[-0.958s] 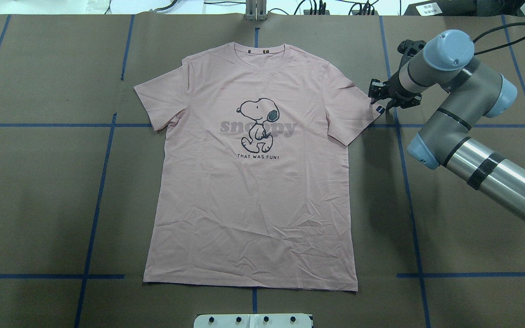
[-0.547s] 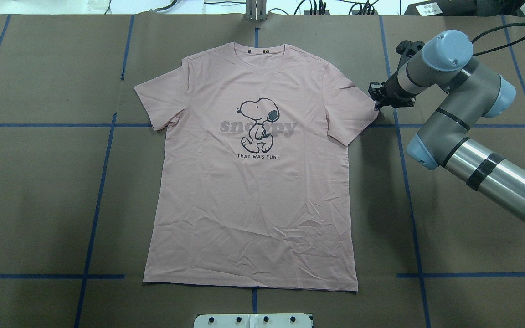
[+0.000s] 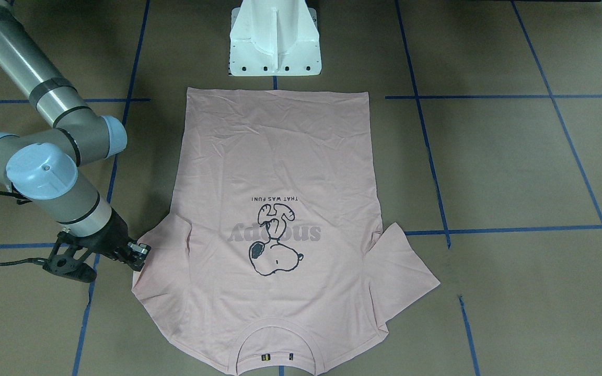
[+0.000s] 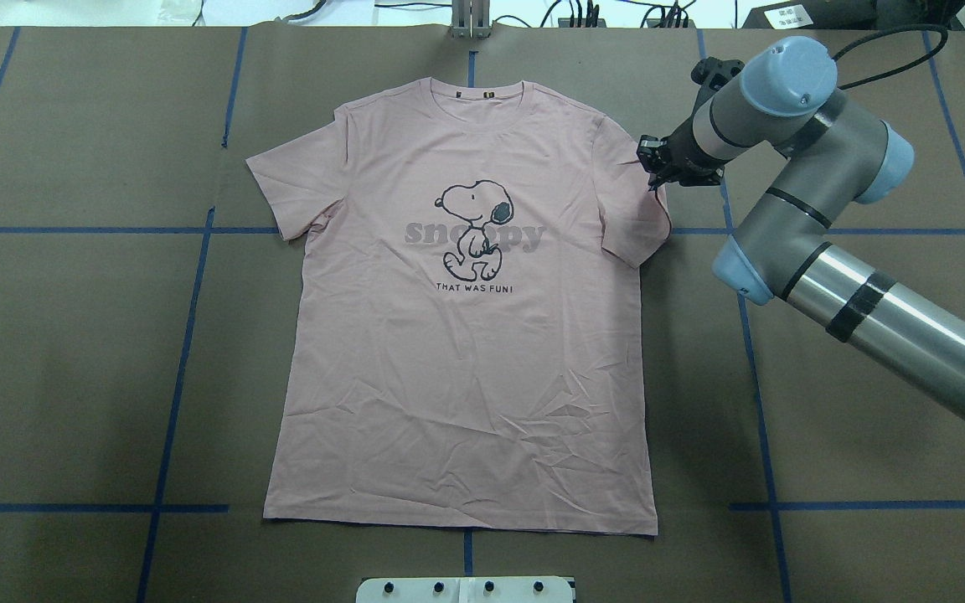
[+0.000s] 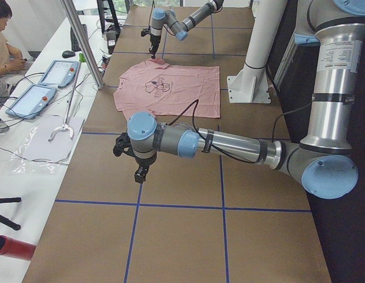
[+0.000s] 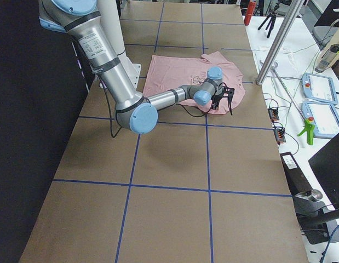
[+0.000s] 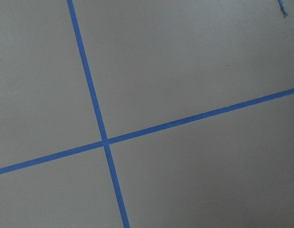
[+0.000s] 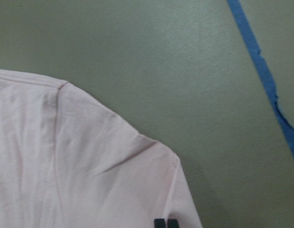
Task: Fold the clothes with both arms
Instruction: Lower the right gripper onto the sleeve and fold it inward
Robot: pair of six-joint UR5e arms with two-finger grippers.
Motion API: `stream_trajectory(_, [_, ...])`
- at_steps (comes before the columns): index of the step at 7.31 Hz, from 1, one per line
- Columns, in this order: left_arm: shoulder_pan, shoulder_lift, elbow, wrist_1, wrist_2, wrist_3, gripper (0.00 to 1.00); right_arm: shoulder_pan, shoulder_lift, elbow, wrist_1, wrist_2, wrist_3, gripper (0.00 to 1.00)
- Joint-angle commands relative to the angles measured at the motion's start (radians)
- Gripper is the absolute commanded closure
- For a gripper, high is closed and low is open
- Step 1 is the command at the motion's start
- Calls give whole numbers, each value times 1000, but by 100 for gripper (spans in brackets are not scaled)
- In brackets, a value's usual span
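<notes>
Brown table (image 4: 72, 377), T-shirt (image 4: 466, 394): "THAT WAS FUN!"

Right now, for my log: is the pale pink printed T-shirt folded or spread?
Spread: the pale pink T-shirt lies flat, print up; only the sleeve in the right gripper bunches.

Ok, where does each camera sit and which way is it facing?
Overhead: above and behind the pedestal, looking down at the T-shirt; right arm enters right.
Front-facing: across the table, facing the pedestal; right arm at left.
Exterior left: table's left end; left arm and left gripper near.
Exterior right: opposite end; right arm near.
Left wrist: down at crossed blue tape; no fingers.
Right wrist: down at the sleeve; fingertips at bottom.
Overhead and front-facing share the right gripper on the sleeve.
</notes>
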Motion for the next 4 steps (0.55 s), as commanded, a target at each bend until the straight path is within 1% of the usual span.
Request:
stream_trajectory(1, [-1,0,-12,0,0,0,0,-33,112,-81,-3,-53,81,100])
stream_trajectory(2, [1,0,-23,0,-5,0,0,-56,192,-165,-3,-101,83,100])
stream_trajectory(3, [-1,0,-29,0,-56,0,0,-65,240,-217,-2,-110,85,100])
stream_trajectory(4, [1,-2,-29,-2,-84,0,0,-71,246,-237,-2,-121,82,100])
